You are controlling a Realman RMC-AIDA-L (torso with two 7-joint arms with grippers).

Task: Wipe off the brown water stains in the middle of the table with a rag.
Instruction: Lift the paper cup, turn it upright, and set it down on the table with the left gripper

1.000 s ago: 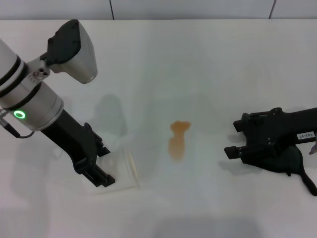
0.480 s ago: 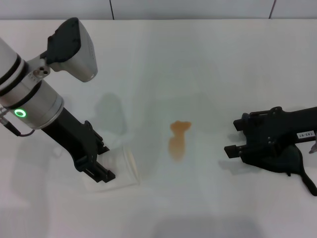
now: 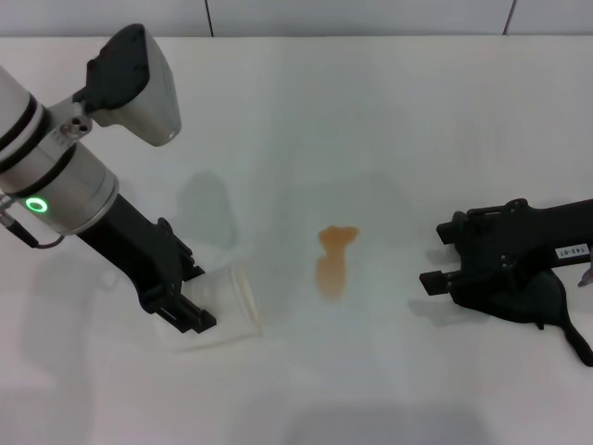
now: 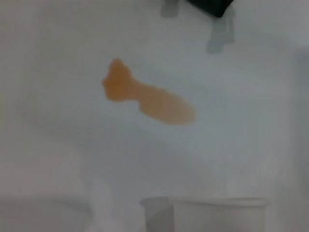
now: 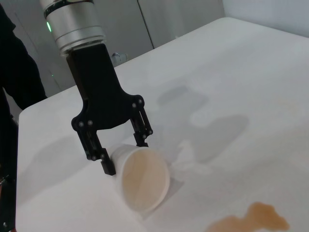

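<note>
Two arms are working over the white table (image 3: 389, 111). On the left side, the left gripper (image 3: 190, 311) is reaching down to a white cup (image 3: 227, 308) lying on its side, its fingers (image 5: 107, 166) sitting apart around the cup's closed end. Near the middle, the brown water stains (image 3: 332, 263) are lying as one elongated orange-brown blotch, apart from the cup. On the right side, the right gripper (image 3: 443, 269) is hanging above the table with its fingers wide apart, and the dark rag (image 3: 547, 306) is lying partly beneath it, a thin tail trailing out.
</note>
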